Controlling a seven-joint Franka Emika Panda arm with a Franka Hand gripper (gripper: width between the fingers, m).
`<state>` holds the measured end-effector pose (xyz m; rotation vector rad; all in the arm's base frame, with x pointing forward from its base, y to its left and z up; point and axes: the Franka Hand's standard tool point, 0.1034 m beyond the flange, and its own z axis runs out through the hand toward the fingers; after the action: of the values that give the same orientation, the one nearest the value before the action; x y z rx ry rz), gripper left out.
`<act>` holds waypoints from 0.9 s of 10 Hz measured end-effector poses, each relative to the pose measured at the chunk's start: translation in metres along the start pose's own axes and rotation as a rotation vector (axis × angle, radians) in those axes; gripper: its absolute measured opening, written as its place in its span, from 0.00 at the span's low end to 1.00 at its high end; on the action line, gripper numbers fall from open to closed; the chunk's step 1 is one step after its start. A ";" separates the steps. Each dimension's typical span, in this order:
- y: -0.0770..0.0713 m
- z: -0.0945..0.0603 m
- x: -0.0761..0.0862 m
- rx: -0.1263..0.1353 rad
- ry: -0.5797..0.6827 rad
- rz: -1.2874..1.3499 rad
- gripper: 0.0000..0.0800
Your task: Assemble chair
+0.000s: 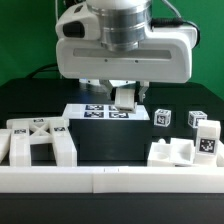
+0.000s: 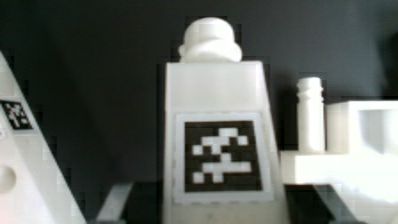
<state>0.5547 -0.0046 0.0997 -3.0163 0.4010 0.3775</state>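
Observation:
My gripper (image 1: 125, 100) hangs over the middle of the table and is shut on a white blocky chair part (image 1: 125, 96). In the wrist view this chair part (image 2: 217, 110) stands between my dark fingers (image 2: 135, 200), with a square tag on its face and a rounded peg at its far end; my gripper (image 2: 217, 208) grips its near end. A large chair part with a cross brace (image 1: 35, 140) lies at the exterior view's left. Another blocky chair part (image 1: 180, 152) lies at the right, and shows in the wrist view (image 2: 352, 130) with a thin peg.
The marker board (image 1: 92, 111) lies flat behind and below the gripper. Small tagged white blocks (image 1: 165, 118) (image 1: 207, 138) stand at the exterior view's right. A long low white border rail (image 1: 110, 182) runs along the front. A tagged white part (image 2: 18, 140) sits at the wrist view's edge.

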 end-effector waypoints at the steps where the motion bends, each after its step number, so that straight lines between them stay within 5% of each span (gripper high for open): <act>1: 0.000 0.001 0.000 0.002 0.053 -0.002 0.36; 7: -0.016 -0.009 0.023 0.003 0.451 -0.042 0.36; 9: -0.017 -0.006 0.022 0.000 0.463 -0.047 0.36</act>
<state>0.5811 0.0053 0.1010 -3.0841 0.3533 -0.3326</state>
